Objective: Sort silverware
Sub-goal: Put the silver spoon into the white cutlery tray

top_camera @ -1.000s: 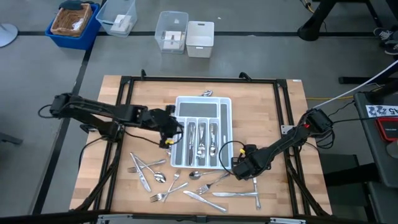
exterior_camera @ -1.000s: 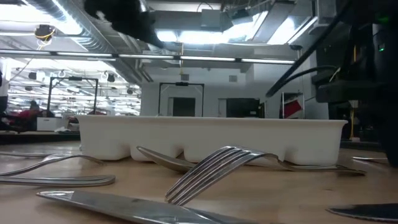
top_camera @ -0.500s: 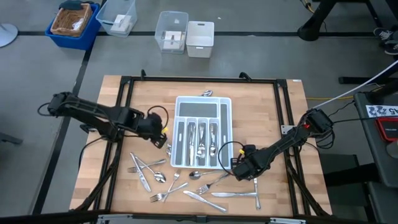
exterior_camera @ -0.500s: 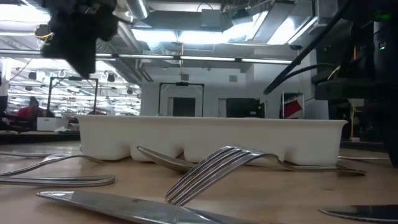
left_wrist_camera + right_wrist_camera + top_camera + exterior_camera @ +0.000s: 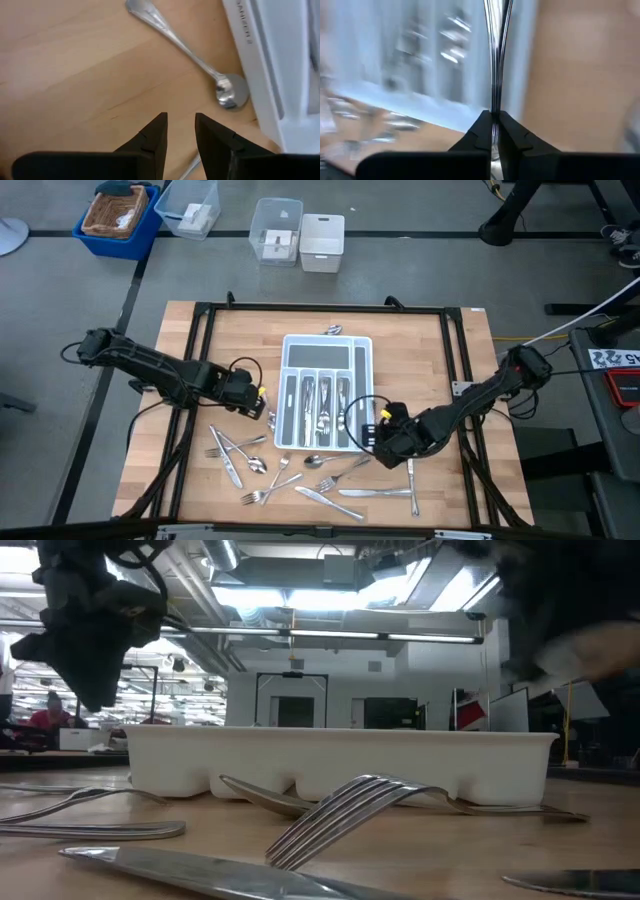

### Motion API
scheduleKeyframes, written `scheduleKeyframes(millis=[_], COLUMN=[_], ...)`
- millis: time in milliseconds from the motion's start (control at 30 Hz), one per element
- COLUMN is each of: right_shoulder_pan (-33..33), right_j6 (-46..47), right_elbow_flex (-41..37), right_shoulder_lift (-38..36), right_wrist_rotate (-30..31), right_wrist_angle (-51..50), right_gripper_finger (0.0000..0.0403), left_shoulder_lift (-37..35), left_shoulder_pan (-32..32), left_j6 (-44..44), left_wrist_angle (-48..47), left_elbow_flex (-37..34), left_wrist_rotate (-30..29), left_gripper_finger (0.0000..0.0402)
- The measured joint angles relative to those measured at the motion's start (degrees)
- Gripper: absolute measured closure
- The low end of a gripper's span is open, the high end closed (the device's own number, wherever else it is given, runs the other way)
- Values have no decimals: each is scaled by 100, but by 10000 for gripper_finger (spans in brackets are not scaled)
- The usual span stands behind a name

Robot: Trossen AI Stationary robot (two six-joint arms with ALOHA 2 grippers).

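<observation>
left gripper hangs empty, fingers slightly parted, beside the white tray; loose silverware lies below it — thin, stiff, slippery, best pinched mid-handle; right gripper is clamped edge-on on a slim utensil

Tray mid-table; loose silverware before it.

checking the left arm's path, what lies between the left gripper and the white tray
In the left wrist view, only bare wood, the tip of a slim utensil and one spoon, its bowl against the white tray, lie ahead of the open left gripper.
</observation>
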Motion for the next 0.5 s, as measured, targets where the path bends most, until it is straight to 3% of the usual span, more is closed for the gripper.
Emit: scheduleKeyframes(millis=[100,200,500], right_shoulder_pan=[-66,-251,-1099], right_j6=[-450,-1093,-3093], right_elbow_flex=[148,117,4], right_shoulder_lift=[-9,61,524], right_wrist_rotate=[839,1280,1332], right_wrist_angle=[311,913,2019], right_gripper_finger=[388,388,387], left_shoulder_lift=[0,1,0], left_shoulder_pan=[0,3,4], left_j6=[25,97,349], left_wrist_angle=[313,573,910], left_elbow_flex=[-103,-106,-106], left_wrist_rotate=[0,-3,-52], left_gripper_finger=[314,314,314])
